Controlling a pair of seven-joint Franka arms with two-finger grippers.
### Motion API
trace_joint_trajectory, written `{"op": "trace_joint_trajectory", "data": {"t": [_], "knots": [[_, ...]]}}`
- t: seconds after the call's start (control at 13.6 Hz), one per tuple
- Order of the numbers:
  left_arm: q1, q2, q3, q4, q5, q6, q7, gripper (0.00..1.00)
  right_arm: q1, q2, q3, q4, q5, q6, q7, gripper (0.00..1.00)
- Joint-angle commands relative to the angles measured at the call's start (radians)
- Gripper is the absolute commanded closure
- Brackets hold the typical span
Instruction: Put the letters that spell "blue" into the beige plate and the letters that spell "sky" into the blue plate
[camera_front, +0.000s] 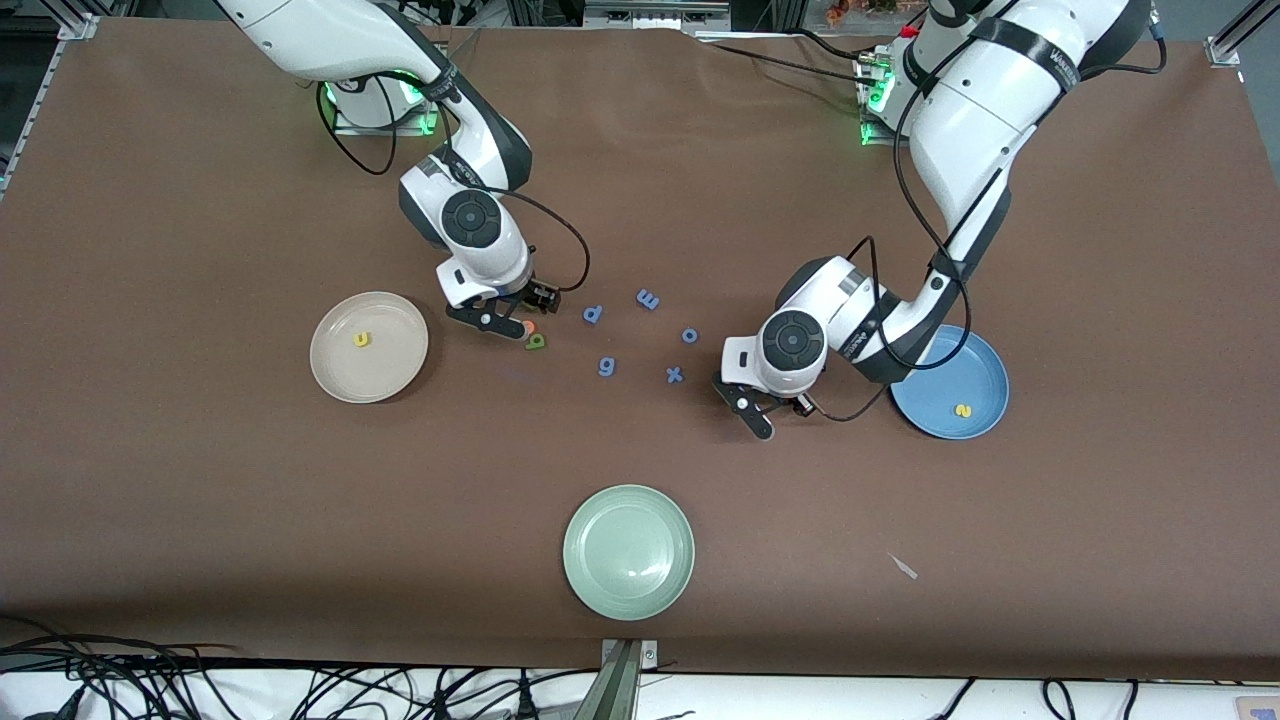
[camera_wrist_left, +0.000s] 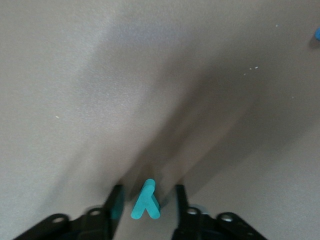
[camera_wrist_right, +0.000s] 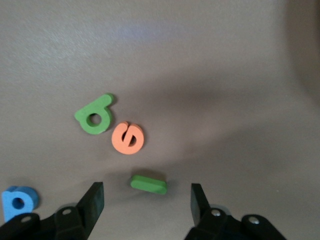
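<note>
Left gripper is low over the desk, just beside the blue plate on the side toward the pale green plate. Its fingers bracket the teal "y", one on each side. Whether they already pinch the letter cannot be told from the wrist view: a thin gap seems to remain on either flank. The approach is sensible, since the blue plate where "sky" belongs is the nearest dish, so the carry would be short. That plate already holds the yellow "s"; the "k" is not visible anywhere.

Right gripper hangs just beside the beige plate, on the side toward the scattered blue letters. Its jaws stand open and straddle the green "l", which lies flat between them on the desk (a thin bar, so it likely needs a low, square pinch across its narrow width). The orange "e" and the olive-green "b" lie close to each other, just past the "l". All three are close to the beige plate, which already carries the yellow "u", so this arm's work is clustered in one spot.
</note>
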Motion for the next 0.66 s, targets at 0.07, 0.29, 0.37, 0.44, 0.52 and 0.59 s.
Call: {"op": "trace_joint_trajectory", "data": {"t": [0.07, 0.29, 0.37, 0.44, 0.52, 0.59], "knots": [[0.013, -0.007, -0.001, -0.006, -0.02, 0.003, 0.013, 1.0, -0.002, 0.003, 0.005, -0.047, -0.011, 0.079, 0.022, 0.21], [0.031, -0.037, -0.003, 0.008, -0.021, -0.019, 0.014, 1.0, -0.002, 0.009, 0.005, -0.062, -0.034, 0.102, 0.022, 0.21], [0.033, -0.057, -0.003, 0.014, -0.021, -0.042, 0.014, 1.0, -0.002, 0.012, 0.003, -0.063, -0.042, 0.104, 0.022, 0.22], [0.04, -0.092, -0.004, 0.014, -0.021, -0.06, 0.016, 1.0, -0.002, 0.014, 0.003, -0.063, -0.047, 0.104, 0.022, 0.22], [0.054, -0.115, -0.004, 0.016, -0.021, -0.086, 0.037, 1.0, -0.002, 0.015, 0.003, -0.063, -0.048, 0.104, 0.022, 0.22], [0.071, -0.138, -0.003, 0.025, -0.021, -0.118, 0.08, 1.0, -0.002, 0.015, 0.002, -0.063, -0.048, 0.104, 0.02, 0.24]]}}
